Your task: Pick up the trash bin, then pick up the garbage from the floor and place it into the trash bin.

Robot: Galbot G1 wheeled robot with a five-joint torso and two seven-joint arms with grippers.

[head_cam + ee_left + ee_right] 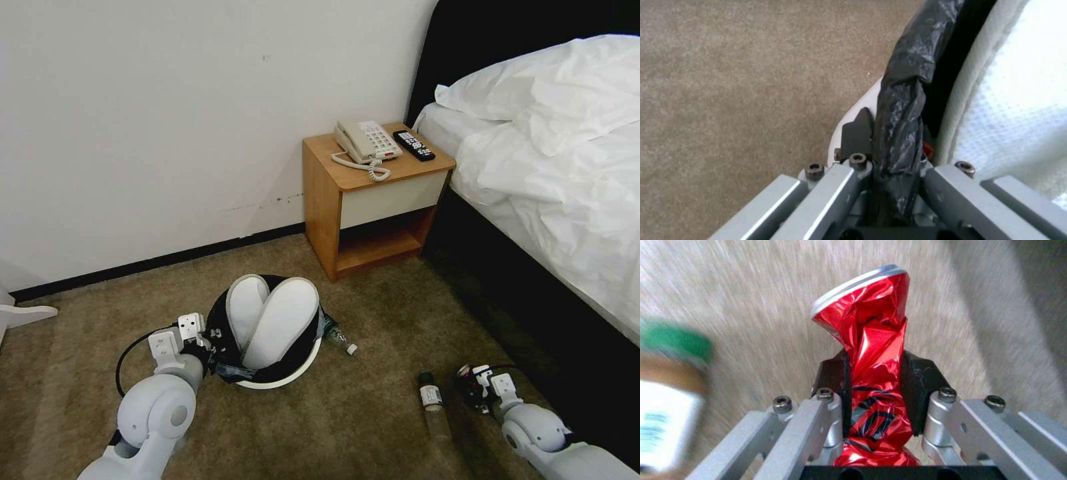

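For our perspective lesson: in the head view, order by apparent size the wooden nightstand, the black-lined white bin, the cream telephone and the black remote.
1. Wooden nightstand
2. Black-lined white bin
3. Cream telephone
4. Black remote

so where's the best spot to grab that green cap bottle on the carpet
Take the green cap bottle across the middle of its body, coming from above. It lies flat on the floor with clear carpet on both long sides, so fingers can straddle it there. The right gripper beside it is shut on the red can.
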